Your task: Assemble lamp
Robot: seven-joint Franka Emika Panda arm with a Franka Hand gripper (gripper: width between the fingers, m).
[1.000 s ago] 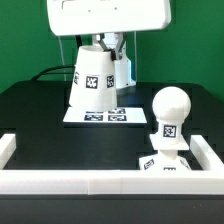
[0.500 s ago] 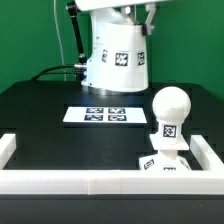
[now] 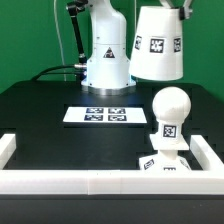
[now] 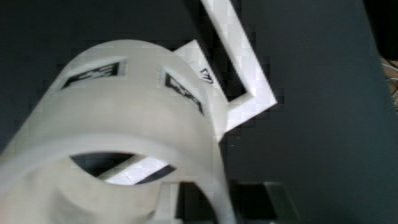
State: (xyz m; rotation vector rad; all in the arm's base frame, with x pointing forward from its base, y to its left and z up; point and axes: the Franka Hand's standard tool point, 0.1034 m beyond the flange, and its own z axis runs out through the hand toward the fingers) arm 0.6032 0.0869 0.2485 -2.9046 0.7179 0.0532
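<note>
The white tapered shade hangs in the air at the upper right of the exterior view, above and slightly behind the bulb. In the wrist view the shade fills much of the left half of the picture, and my gripper is shut on its wall, one finger inside the rim and one outside. In the exterior view the gripper is mostly cut off at the top edge. The ball-shaped bulb stands upright on the flat square base at the front right corner of the white frame.
The marker board lies flat on the black table at mid-left. A white frame rail runs along the front, with side rails at the left and right. The arm's white base stands behind the marker board.
The shade has been lifted off the marker board and carried up and toward the exterior view's right, above the bulb. The bulb and base have not moved.
</note>
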